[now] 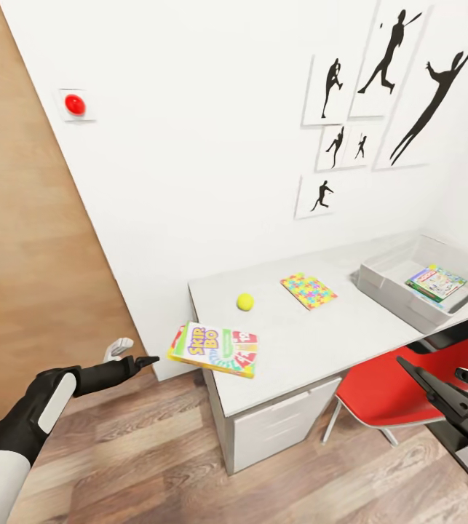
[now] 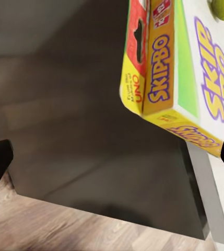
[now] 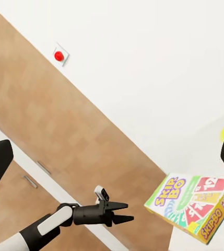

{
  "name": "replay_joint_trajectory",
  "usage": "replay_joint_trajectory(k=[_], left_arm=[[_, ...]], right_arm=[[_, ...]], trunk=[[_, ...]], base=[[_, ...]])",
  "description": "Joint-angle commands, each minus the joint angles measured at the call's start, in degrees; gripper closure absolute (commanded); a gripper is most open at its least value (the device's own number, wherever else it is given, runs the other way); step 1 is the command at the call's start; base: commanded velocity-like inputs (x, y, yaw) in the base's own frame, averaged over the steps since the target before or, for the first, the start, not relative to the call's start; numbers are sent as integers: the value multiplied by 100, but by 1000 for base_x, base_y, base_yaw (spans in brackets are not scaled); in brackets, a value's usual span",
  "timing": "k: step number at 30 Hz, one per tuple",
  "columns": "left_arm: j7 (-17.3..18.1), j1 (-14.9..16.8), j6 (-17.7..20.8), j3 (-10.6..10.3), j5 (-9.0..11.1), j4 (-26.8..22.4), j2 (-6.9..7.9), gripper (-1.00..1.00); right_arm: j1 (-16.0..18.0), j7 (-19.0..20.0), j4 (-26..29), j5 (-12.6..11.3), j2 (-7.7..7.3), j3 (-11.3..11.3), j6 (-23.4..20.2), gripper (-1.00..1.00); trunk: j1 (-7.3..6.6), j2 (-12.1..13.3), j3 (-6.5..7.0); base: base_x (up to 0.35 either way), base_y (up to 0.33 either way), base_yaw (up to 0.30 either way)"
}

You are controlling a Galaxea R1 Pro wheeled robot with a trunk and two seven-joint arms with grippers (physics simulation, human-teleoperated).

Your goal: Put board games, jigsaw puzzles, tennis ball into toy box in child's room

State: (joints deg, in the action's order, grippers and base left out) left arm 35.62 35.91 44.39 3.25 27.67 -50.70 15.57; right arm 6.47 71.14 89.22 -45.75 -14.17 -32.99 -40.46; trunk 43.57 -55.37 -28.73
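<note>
Skip-Bo box (image 1: 214, 349) overhangs the surface (image 1: 321, 327) edge.
Left fingers (image 1: 140, 360) spread, empty, just beside it; right fingers' (image 1: 437, 382) state unclear.

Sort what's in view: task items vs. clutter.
Task items: Skip-Bo box overhanging the table corner; tennis ball; jigsaw puzzle; toy box, one printed game box inside.

Clutter: red chair; red wall knob; silhouette prints.

red chair (image 1: 379, 389), silhouette posters (image 1: 401, 80), red knob (image 1: 75, 104)
</note>
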Motion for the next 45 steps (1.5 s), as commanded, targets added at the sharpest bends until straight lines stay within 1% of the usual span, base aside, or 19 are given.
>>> replay_joint_trajectory(k=[1,13,19,21,24,25,27,28,34,39,45], left_arm=[[15,4,33,9,9,-1,-1,-100],[32,4,34,9,24,-1,-1,-100],[48,4,39,7,48,-1,4,-100],[103,4,53,12,55,-1,6,-100],[272,4,85,9,59,18,7,-100],[435,4,105,5,59,64,7,-100],[626,4,117,8,53,143,7,-100],[822,7,126,12,42,251,11,-100],[1294,18,133,22,-2,579,33,-100],[1414,20,132,28,-19,657,47,-100],[1446,21,131,45,-18,677,56,-100]], right_arm=[[3,5,-1,-21,0,-1,-43,-100],[3,5,1,-21,8,11,-41,-100],[3,6,5,-19,17,12,-41,-100],[3,5,6,-17,18,12,-41,-100],[3,7,7,-17,22,12,-41,-100],[3,9,7,-15,29,10,-41,-100],[3,9,7,-16,38,8,-41,-100],[3,11,8,-15,44,6,-41,-100],[3,12,8,-15,52,4,-41,-100],[3,12,9,-13,54,6,-41,-100],[3,13,14,-13,54,10,-41,-100]], trunk=[[0,-4,-6],[0,-4,-6],[0,-4,-6],[0,-4,-6],[0,-4,-6],[0,-4,-6],[0,-4,-6],[0,-4,-6],[0,-4,-6],[0,-4,-6],[0,-4,-6]], base=[[0,-114,0],[0,-40,0],[0,-196,0],[0,-119,0],[0,-69,0],[0,-35,0],[0,-25,0],[0,-14,0],[0,-7,0],[0,-1,0],[0,0,0]])
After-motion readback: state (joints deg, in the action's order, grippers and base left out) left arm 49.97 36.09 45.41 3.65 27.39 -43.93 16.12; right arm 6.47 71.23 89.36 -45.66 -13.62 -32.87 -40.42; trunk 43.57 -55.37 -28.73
